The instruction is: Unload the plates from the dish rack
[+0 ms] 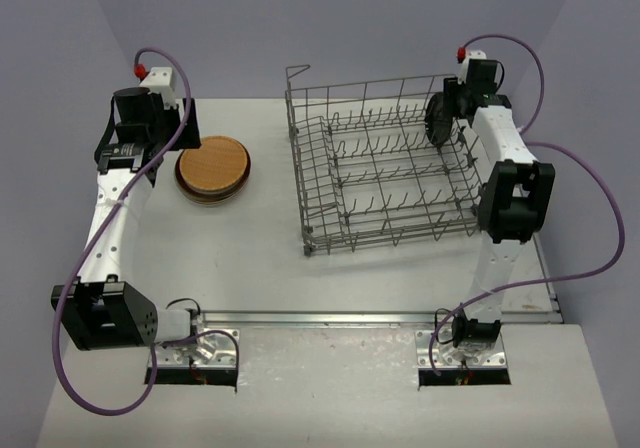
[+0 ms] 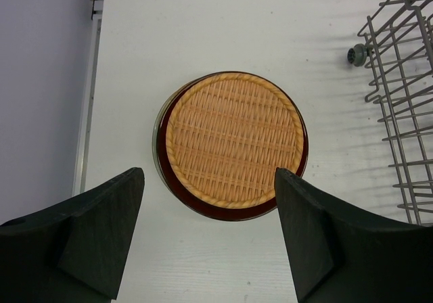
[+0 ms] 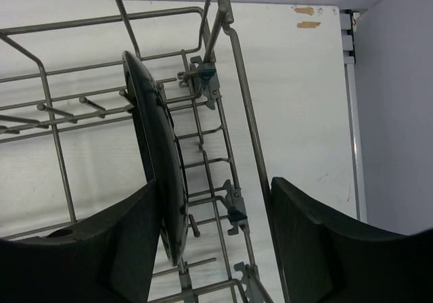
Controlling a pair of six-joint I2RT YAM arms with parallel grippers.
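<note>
Spread wide at the left end effector (image 2: 208, 174), gripping nothing, hovering over a stack of plates (image 1: 212, 168) on the white table (image 2: 203, 26), mid-left in the overhead view; topped by a woven orange-tan plate (image 2: 233, 141), dark brown rim beneath. Partly open at the right end effector (image 3: 215, 182), straddling a dark plate (image 3: 159, 161) standing on edge in the dish rack (image 1: 390, 173), upper right corner; touching or not, cannot tell. Reaching forward along each side with left arm (image 1: 110, 218) and right arm (image 1: 500, 148).
</note>
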